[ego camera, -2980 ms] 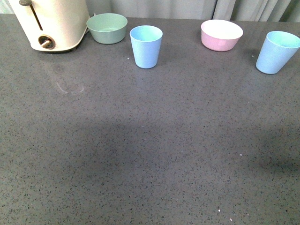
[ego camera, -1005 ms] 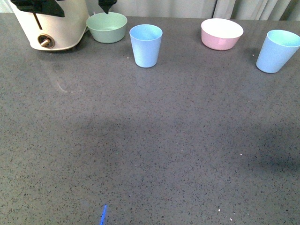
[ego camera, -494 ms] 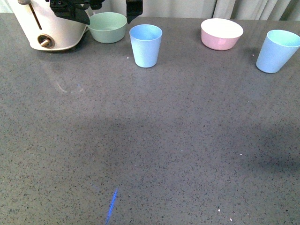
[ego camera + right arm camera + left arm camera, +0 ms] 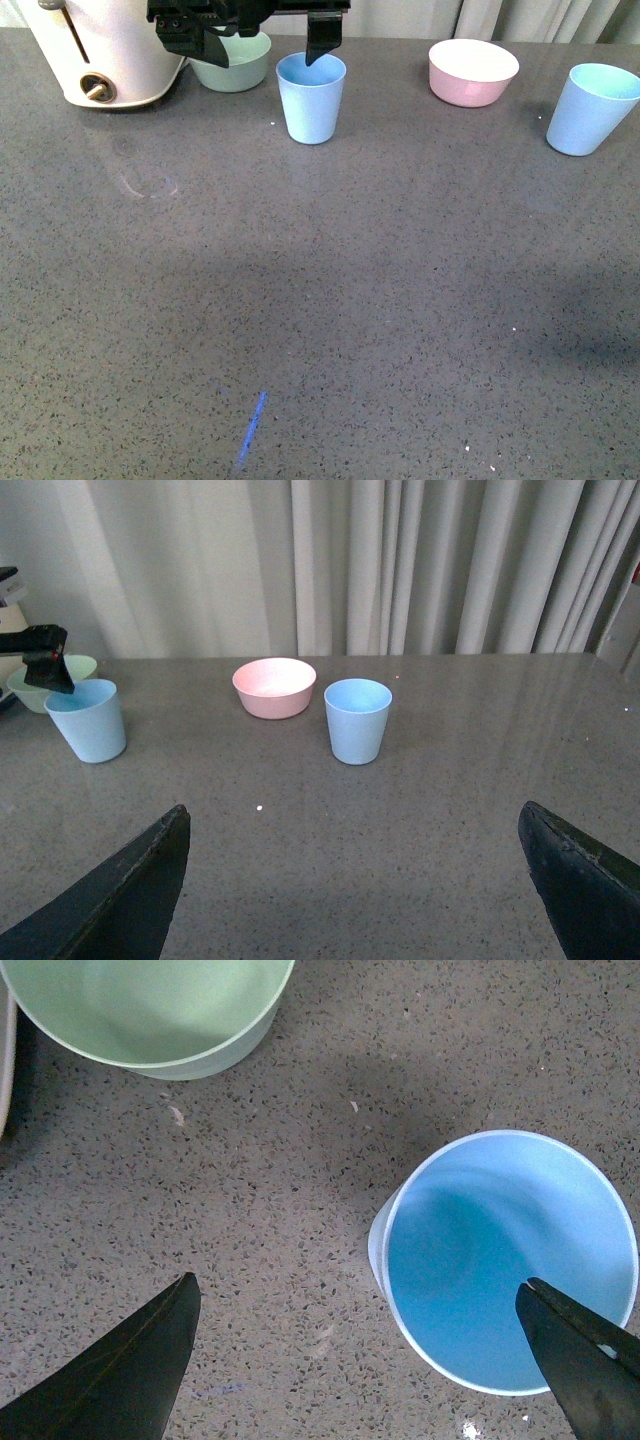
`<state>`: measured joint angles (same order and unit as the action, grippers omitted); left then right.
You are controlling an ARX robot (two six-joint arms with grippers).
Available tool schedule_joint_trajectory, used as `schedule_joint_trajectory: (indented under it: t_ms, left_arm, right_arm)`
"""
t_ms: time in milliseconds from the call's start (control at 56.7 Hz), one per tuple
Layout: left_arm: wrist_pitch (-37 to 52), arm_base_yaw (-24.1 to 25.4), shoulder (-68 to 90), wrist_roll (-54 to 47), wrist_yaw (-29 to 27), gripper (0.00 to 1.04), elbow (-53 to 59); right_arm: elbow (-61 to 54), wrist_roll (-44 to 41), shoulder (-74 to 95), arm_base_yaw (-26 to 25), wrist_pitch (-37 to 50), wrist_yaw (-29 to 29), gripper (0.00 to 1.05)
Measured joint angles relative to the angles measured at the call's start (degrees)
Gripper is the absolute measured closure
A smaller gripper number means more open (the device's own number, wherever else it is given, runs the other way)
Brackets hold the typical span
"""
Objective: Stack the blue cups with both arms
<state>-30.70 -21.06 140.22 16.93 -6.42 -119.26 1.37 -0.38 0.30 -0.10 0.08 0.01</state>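
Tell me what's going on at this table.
The robot is starting to stack two blue cups. Its left gripper hovers open over the near-left blue cup, one finger above the cup's mouth and the other outside it, on the green bowl's side. The right gripper is open and well back from the other blue cup, which stands beside the pink bowl. Both cups stand upright and apart; nothing is gripped or stacked yet.
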Motion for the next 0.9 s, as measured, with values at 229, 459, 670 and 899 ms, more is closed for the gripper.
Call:
schedule_joint_trajectory:
  t_ms: [229, 459, 670, 899]
  left_arm:
    - [-3.0, -0.7, 4.2, 0.8, 0.0, 0.09, -5.6]
    - [-6.6, -1.3, 7.6, 1.1, -0.1, 0.25, -11.0]
    - [-8.3, -1.5, 8.5, 2.1, -0.2, 0.59, -12.5]
    - [-11.9, -1.9, 9.1, 4.6, 0.5, 0.99, -15.7]
  right_arm:
    - [0.0, 0.0, 0.0, 0.0, 0.0, 0.0, 0.09]
    - [0.0, 0.0, 0.0, 0.0, 0.0, 0.0, 0.09]
    - [0.0, 0.0, 0.0, 0.0, 0.0, 0.0, 0.09]
    - [0.0, 0.0, 0.0, 0.0, 0.0, 0.0, 0.09]
